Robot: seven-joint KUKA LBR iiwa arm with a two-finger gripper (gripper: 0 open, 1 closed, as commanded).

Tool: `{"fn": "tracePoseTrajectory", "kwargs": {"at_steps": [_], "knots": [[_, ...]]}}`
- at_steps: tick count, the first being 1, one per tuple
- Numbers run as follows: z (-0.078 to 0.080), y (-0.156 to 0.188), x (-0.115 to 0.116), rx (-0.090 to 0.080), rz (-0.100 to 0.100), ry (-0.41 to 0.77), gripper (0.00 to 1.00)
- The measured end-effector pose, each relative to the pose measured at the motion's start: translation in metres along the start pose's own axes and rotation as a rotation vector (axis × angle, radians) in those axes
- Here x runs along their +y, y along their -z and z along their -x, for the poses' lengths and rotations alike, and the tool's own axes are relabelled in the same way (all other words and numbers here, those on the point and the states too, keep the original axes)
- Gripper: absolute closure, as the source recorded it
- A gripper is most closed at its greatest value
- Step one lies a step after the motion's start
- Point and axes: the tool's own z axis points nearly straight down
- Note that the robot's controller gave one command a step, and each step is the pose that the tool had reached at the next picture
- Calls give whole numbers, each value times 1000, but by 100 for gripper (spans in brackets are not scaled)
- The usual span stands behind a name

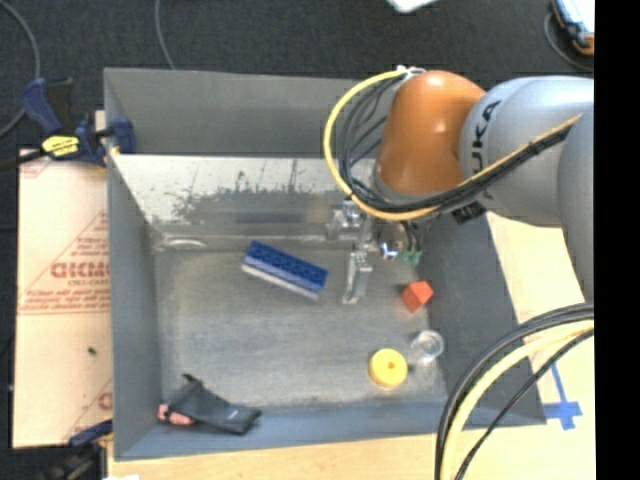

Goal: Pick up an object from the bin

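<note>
One black thing (pixel 210 409) lies near left, with one yellow cap (pixel 388 368) and one clear cup (pixel 427 346) near right. Farther, one orange cube (pixel 417 295) and one blue block (pixel 285 269) flank the end effector (pixel 354 280); I cannot tell how far open it is or whether it holds anything.

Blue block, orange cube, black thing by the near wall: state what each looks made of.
Blue block: likely hard plastic, studded top. Orange cube: plastic or foam, matte; unclear. Black thing: soft, perhaps fabric or rubber, limp crumpled outline.
</note>
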Motion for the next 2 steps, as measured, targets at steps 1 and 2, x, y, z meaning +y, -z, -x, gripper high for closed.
{"fn": "tracePoseTrajectory", "kwargs": {"at_steps": [1, 2], "knots": [[2, 5, 0, -8, 0, 0, 0], [11, -75, 47, 3, 2, -29, 0]]}}
